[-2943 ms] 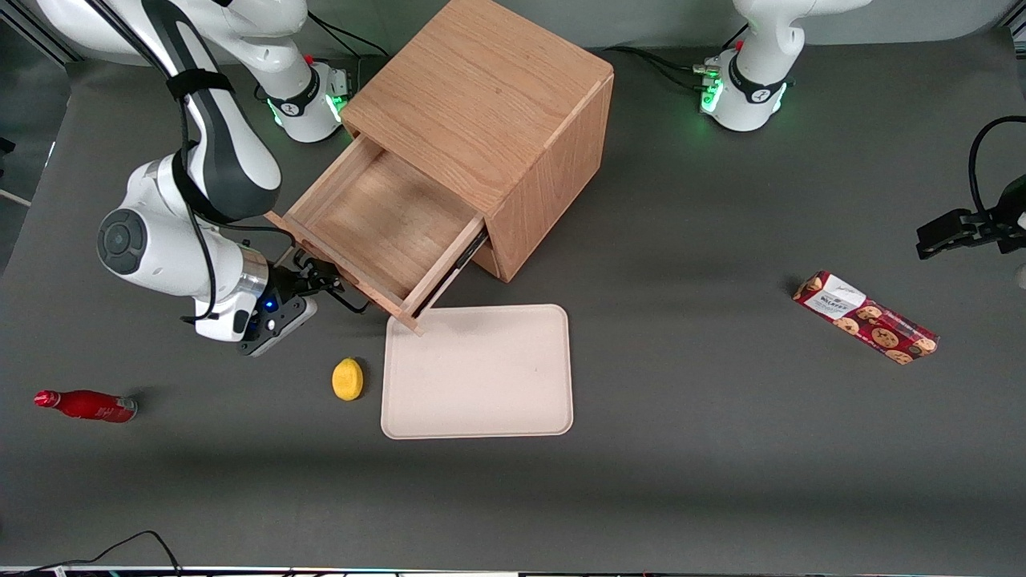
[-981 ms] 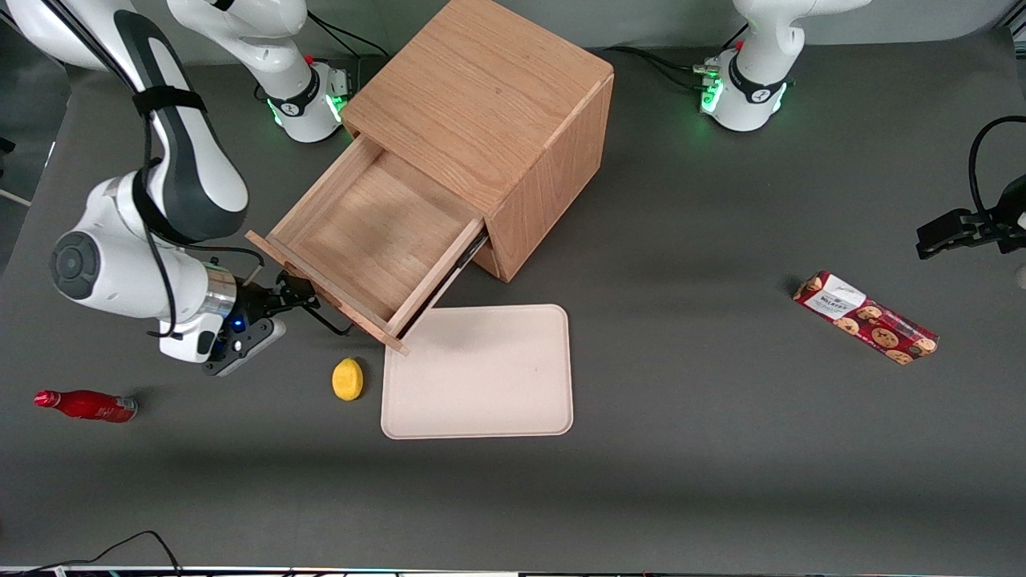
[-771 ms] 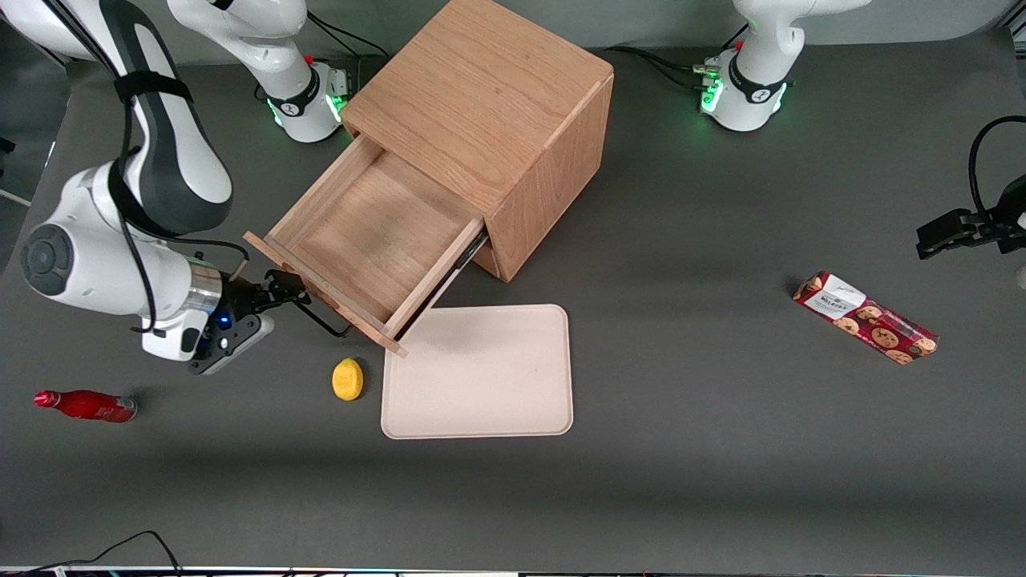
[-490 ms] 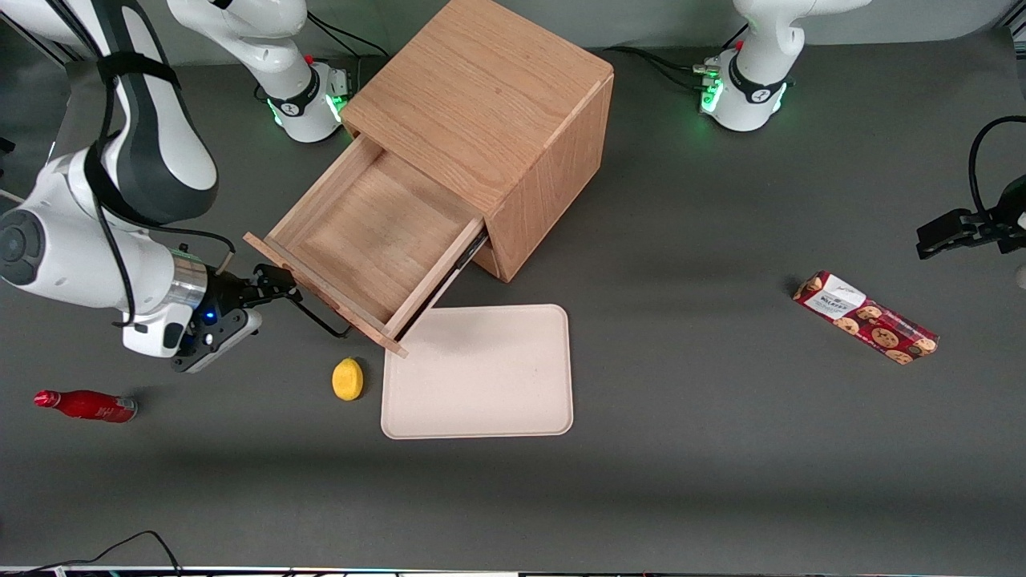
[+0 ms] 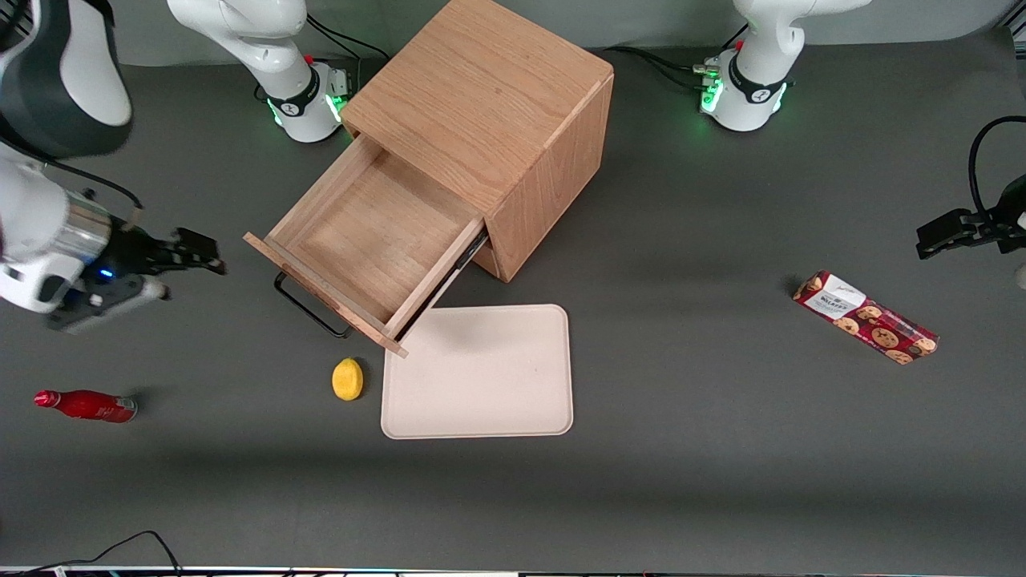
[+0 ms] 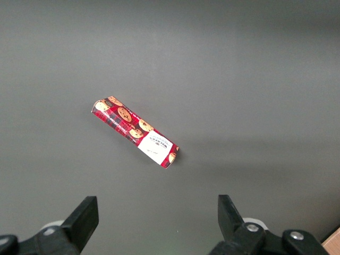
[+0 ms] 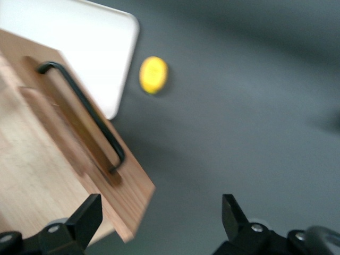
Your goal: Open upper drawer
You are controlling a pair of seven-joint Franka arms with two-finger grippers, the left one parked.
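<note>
The upper drawer (image 5: 369, 232) of the wooden cabinet (image 5: 481, 88) stands pulled far out, and its shallow oak box is empty. Its thin black bar handle (image 5: 309, 308) sticks out from the drawer front, free of any grip. My gripper (image 5: 204, 252) hovers well away from that front, toward the working arm's end of the table, open with nothing between its fingers. In the right wrist view the gripper (image 7: 161, 212) faces the drawer front (image 7: 64, 159) and the handle (image 7: 85, 114) from a distance, with its jaws spread wide.
A yellow lemon (image 5: 347, 378) lies nearer the front camera than the drawer front, beside a beige tray (image 5: 477, 370). A red bottle (image 5: 86, 405) lies toward the working arm's end. A cookie packet (image 5: 866, 317) lies toward the parked arm's end.
The gripper pulled the drawer a little farther out, then let go of the handle and drew back toward the working arm's end. The drawer has stayed put since.
</note>
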